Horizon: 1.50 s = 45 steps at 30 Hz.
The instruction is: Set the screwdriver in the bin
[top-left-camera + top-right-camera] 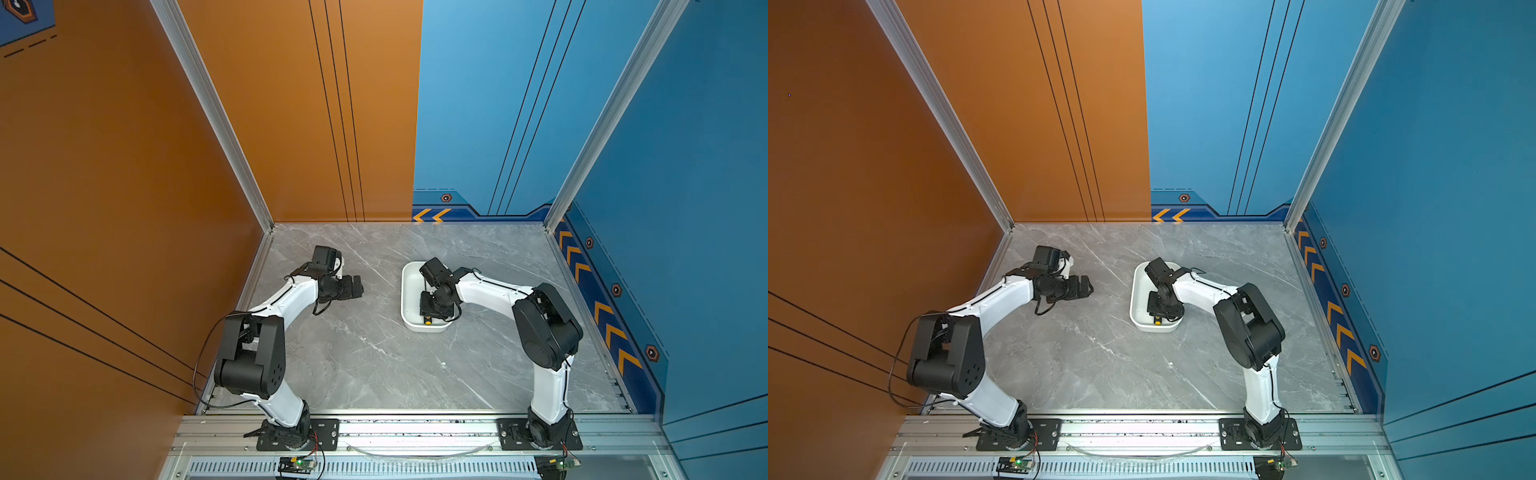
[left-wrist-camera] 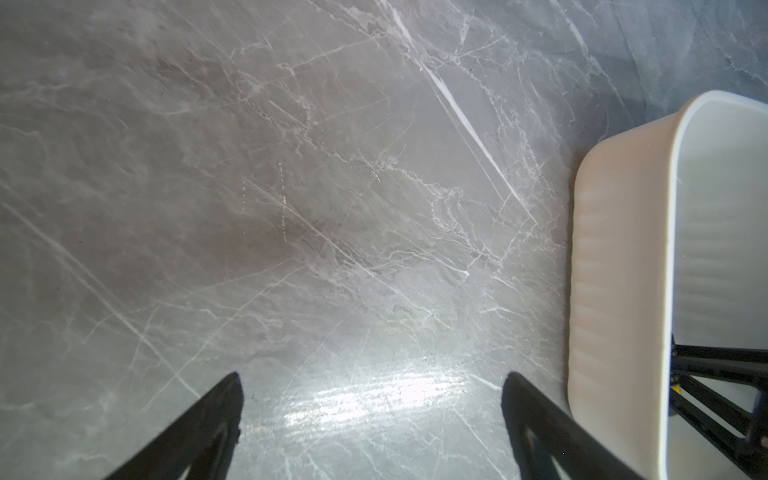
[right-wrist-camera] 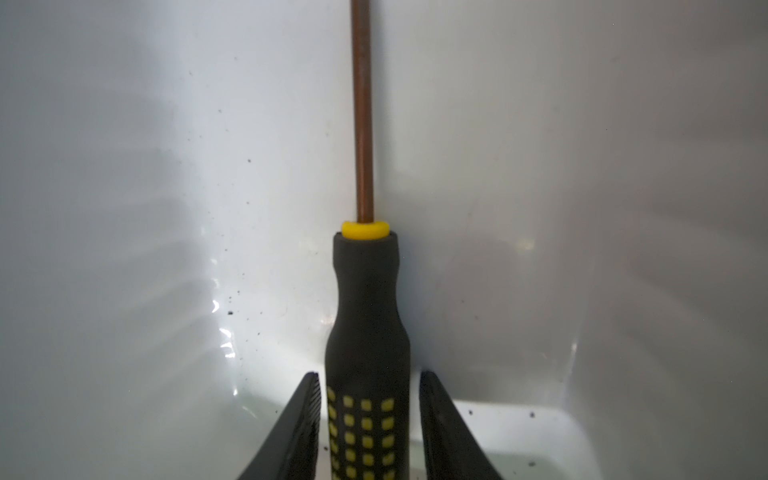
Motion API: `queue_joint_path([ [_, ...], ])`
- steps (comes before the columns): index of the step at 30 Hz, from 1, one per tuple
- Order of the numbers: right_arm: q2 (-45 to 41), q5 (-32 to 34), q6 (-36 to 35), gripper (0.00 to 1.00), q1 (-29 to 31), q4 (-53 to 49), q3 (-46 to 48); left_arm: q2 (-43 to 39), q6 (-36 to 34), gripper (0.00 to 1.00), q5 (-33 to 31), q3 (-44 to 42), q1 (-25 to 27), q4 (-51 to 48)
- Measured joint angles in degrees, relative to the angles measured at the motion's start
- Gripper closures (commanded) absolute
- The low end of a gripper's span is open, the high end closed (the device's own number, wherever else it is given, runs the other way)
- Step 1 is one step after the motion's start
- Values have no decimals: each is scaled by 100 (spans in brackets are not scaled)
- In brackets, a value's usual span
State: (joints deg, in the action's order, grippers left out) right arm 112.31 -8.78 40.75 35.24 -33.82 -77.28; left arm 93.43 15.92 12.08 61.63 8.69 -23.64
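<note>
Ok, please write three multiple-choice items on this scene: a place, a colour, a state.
1. The screwdriver is: A) on the table B) in the bin C) in the left jaws.
2. The ring at its shaft is: A) red B) yellow C) green.
3. The jaws of the left arm stand: A) open, empty B) shut on the bin C) shut on the screwdriver.
Key: B, the white floor lies under it; B, the right wrist view shows yellow; A, only table shows between them.
</note>
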Motion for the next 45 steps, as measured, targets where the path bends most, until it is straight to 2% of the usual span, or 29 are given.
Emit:
queue_joint_path([
  [6, -2, 92, -118, 35, 2, -61, -111, 0, -2, 2, -15, 0, -9, 0],
  [13, -400, 284, -514, 26, 13, -402, -577, -188, -50, 2, -131, 0, -90, -17],
  [16, -927, 376, -920, 26, 24, -474, -715, -439, -162, 2, -365, -4, -92, -4],
  [18, -1456, 669, -1309, 24, 35, -496, -717, -702, -293, 2, -629, -96, -90, 136],
  [22, -2621, 1108, -2096, 23, -229, -402, -518, -1362, -566, 2, -1163, -699, -118, 776],
  [25, -3497, 1237, -2568, 23, -922, -105, 111, -1867, -765, 2, -1521, -1482, -184, 1700],
  [30, -4739, 1287, -3211, 15, -2457, 1073, 2177, -2234, -1211, 2, -1989, -2959, -358, 3600],
  [35, -5084, 1211, -3383, 14, -3641, 2640, 3823, -1904, -1357, 2, -2177, -3257, -638, 4487],
  [40, -4638, 1193, -3574, 14, -3860, 4059, 4551, -1252, -1362, 2, -2212, -3456, -728, 5508],
  [45, -3891, 1088, -3598, 15, -3840, 6022, 5501, -675, -1480, 2, -2192, -3646, -713, 6321],
])
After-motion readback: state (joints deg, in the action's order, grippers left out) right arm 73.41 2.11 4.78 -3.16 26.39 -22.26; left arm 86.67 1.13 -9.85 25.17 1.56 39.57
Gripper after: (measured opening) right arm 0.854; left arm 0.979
